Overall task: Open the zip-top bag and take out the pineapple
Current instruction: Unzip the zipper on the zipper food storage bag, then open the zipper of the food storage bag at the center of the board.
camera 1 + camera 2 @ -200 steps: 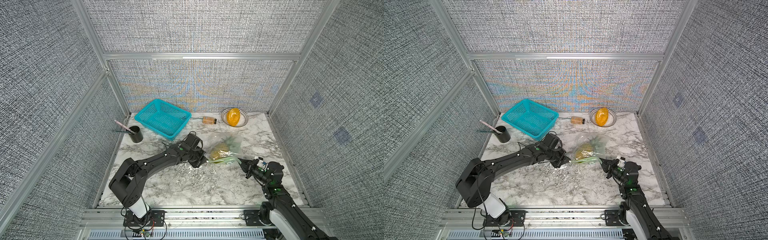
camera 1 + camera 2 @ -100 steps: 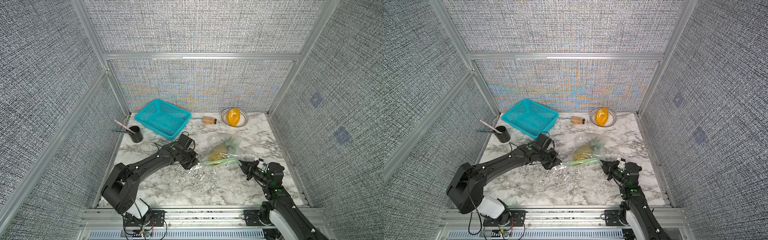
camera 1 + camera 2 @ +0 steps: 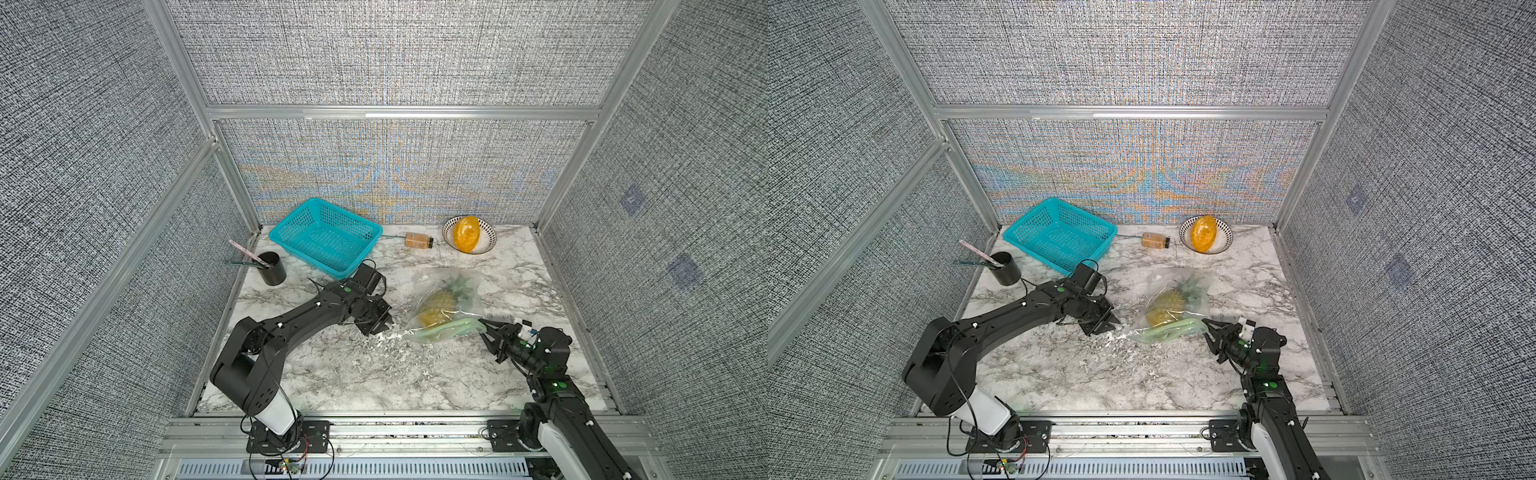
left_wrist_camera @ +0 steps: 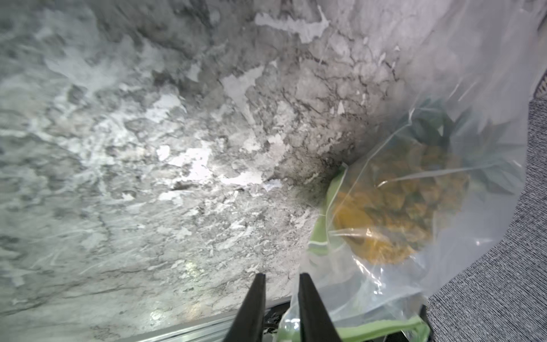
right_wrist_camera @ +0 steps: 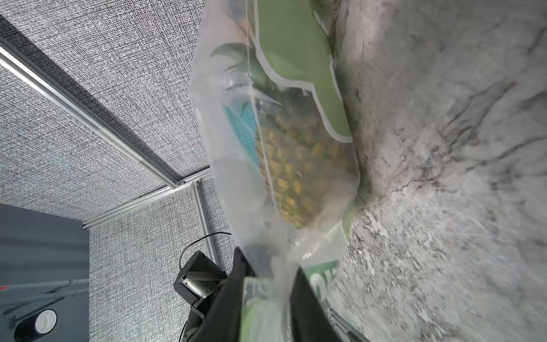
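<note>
Finds the zip-top bag (image 3: 457,286) flat on the marble tabletop (image 3: 374,374), right of centre in both top views. Holds the pineapple (image 3: 436,305) inside, crown toward the upper right, scaly body toward the lower left. Shows the pale green zip strip (image 3: 442,330) bowed along the bag's lower edge; cannot tell from above whether fully parted.

Places the left gripper (image 3: 384,322) just left of the bag's lower-left corner, apart from the film. In the left wrist view, fingers (image 4: 254,305) narrowly spread, marble and the bag's green-edged film visible between them, holding nothing.

Places the right gripper (image 3: 486,328) at the strip's right end, jaws spread. In the right wrist view, loose film passing between the fingers (image 5: 307,311), not pinched.

Judged as the opening step, between grips, with the pineapple not yet out. Next, probably: pin or lift one lip of the mouth with one claw, reach in with the other, close on the scaly body, and draw it out toward the lower edge without dragging the bag along.
</note>
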